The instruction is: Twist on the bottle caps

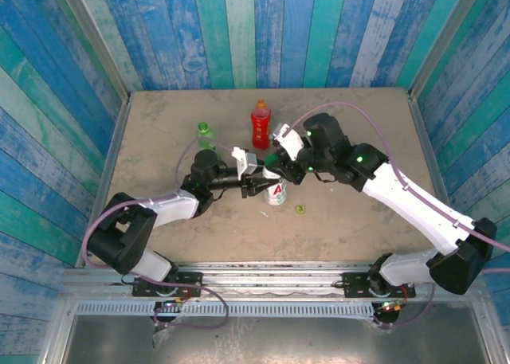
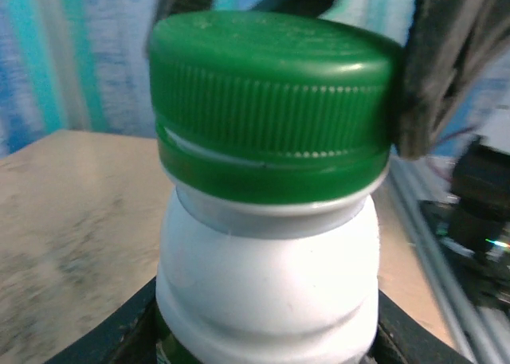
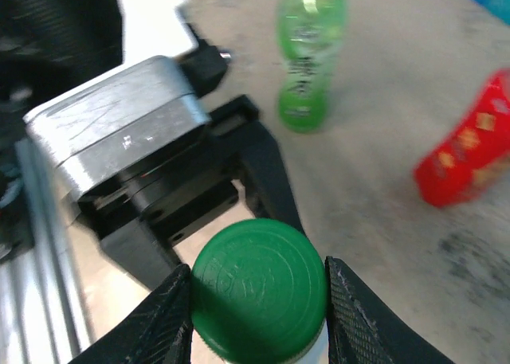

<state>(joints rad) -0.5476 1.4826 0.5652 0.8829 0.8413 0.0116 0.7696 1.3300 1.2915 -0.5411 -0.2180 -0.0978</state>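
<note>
White bottle clamped in left fingers, its dark green cap pinched between right fingers.

1. A robot test cell in a lab: a left arm and a right arm stand bolted side by side to a metal rail along the near edge.
2. The bare beige table is boxed in left, right and far by walls of blue and teal painted planks.
3. Purple cables loop over the arms.
</note>
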